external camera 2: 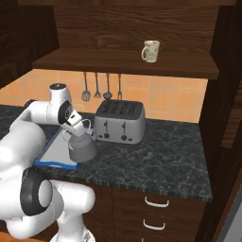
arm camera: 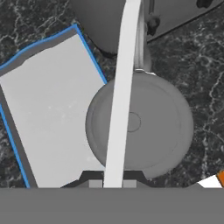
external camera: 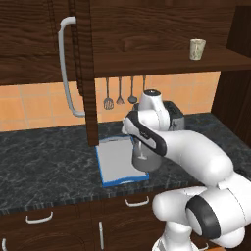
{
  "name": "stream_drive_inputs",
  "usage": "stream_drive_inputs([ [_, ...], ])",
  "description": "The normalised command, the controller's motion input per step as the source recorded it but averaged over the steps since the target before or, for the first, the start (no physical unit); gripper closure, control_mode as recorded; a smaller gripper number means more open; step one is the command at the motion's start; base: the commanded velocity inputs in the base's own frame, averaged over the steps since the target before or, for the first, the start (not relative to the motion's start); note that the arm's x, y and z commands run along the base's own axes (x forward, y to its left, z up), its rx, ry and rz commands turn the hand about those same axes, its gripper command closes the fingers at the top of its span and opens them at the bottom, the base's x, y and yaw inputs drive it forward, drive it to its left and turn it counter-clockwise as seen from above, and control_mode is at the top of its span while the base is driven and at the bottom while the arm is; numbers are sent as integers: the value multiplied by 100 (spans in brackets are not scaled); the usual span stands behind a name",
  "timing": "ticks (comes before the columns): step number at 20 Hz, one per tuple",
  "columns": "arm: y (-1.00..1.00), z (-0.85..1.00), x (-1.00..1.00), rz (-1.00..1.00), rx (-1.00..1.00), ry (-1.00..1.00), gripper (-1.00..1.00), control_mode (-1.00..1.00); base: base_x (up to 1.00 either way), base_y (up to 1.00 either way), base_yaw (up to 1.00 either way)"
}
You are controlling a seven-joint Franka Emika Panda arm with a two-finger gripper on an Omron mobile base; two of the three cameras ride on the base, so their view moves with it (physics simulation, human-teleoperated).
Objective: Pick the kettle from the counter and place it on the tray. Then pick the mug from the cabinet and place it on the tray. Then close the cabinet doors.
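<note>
Two-finger tool (arm camera: 113,183) of white arm is gripping the thin light wire handle of the small squat dark-grey metal kettle (arm camera: 139,124); fingers pinched together on the handle strip, seen in hand view.

Kettle (external camera 2: 81,147) is hanging/sitting at the right near edge of the flat rectangular tray w/ light grey surface and raised blue rim (external camera: 113,159). Hand view: kettle body is overlapping tray's blue rim on one side, rest is over the dark marbled stone table (external camera 2: 160,156). Cannot tell whether kettle is touching table or lifted.

Tray (arm camera: 48,113) is lying flat on table, just left of the silver four-slot toaster (external camera 2: 119,122). Toaster is standing toward the far wall, right of kettle.

Small cream-beige speckled mug (external camera 2: 151,51) is standing upright on inner shelf of the dark brown wood wall cabinet (external camera 2: 127,64), well above table, handle pointing left in right base view.

Cabinet door w/ long white-grey bar handle (external camera: 67,68) is standing open, edge-on, left of tray in left base view.

Utensils (external camera: 119,93) are hanging on the orange tiled wall beneath shelf.
</note>
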Motion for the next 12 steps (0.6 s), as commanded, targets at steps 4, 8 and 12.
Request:
stream_drive_inputs([
  [4,39,1,34,2,0,0,100,-100,0,0,0],
  [8,32,0,61,0,0,0,100,-100,0,0,0],
  [12,39,0,57,0,0,0,100,-100,0,0,0],
])
